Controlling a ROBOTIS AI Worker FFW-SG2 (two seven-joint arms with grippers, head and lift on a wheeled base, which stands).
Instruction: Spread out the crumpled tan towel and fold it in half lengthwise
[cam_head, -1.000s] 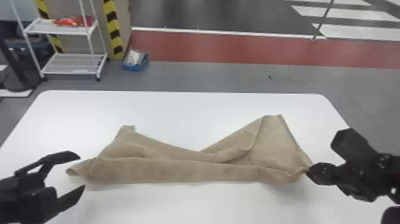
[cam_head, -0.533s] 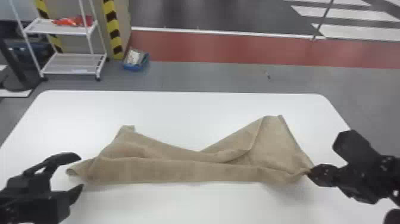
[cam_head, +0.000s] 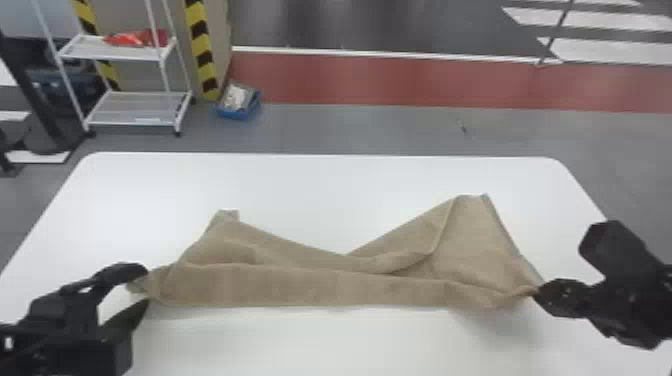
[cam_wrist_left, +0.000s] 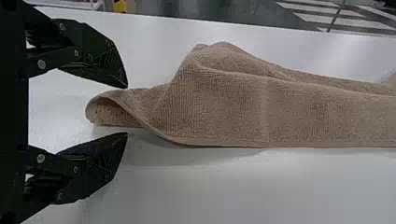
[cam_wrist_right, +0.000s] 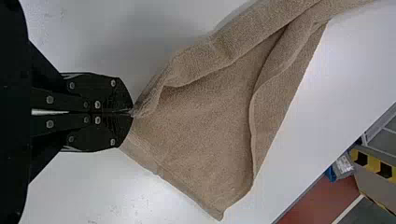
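White and smooth, the table (cam_head: 300, 200) stretches out before us, rounded at its far corners, with a white rack (cam_head: 80, 48) and a blue box (cam_head: 241, 112) on the grey floor (cam_head: 350, 130) beyond its far edge.

We see the tan towel (cam_head: 300, 285) lying across the table, its left end between the parted fingers of our left claw (cam_head: 145, 286). In the left wrist view, a clear gap separates the fingertips of the left claw (cam_wrist_left: 127, 110); the curled end lies between them, unpinched. Our right claw (cam_head: 542, 294) is closed on the towel's right near corner, and in the right wrist view its fingers press together with the cloth's tip nipped between them.

We make out a pebbly, looped weave with thin, flatter hems, against hard black fingers with ridged inner faces. The cloth is bunched: a long rolled band forms its near side, and loose folds slope behind it.

Its long axis runs from the table's left side to its right, roughly parallel to the far edge. Two peaks point towards that edge, a narrow one on the left and a broader one on the right, with a shallow V between.
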